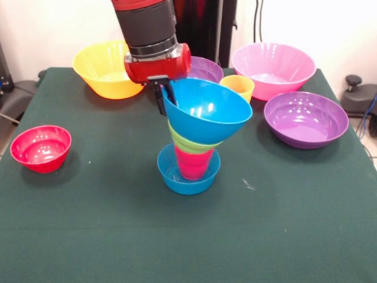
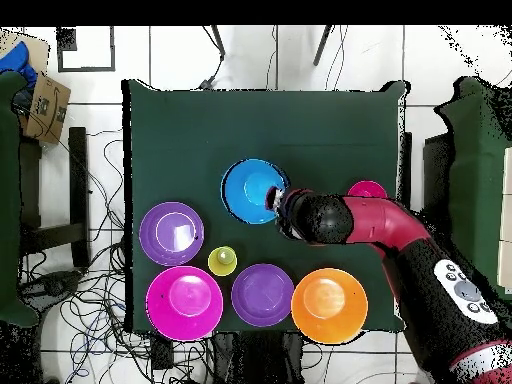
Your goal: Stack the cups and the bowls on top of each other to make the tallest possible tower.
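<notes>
The tower stands mid-table: a small blue bowl [image 1: 177,177] as base, a red cup [image 1: 193,163] in it, a lime green bowl [image 1: 187,142] above, and a medium blue bowl [image 1: 206,109] [image 2: 250,190] tilted on top. My gripper [image 1: 165,94] [image 2: 275,200] is shut on that top bowl's rim at the side facing the yellow bowl, one dark finger [image 1: 159,99] outside the wall. A yellow cup [image 1: 237,87] [image 2: 222,261] stands apart behind the tower.
A large yellow bowl [image 1: 106,69] [image 2: 329,305], a large pink bowl [image 1: 273,69] [image 2: 184,302], two purple bowls [image 1: 305,118] [image 2: 171,233] [image 1: 205,68] [image 2: 262,294] and a small red bowl [image 1: 41,147] [image 2: 367,190] sit around the tower on the green table [image 1: 118,236].
</notes>
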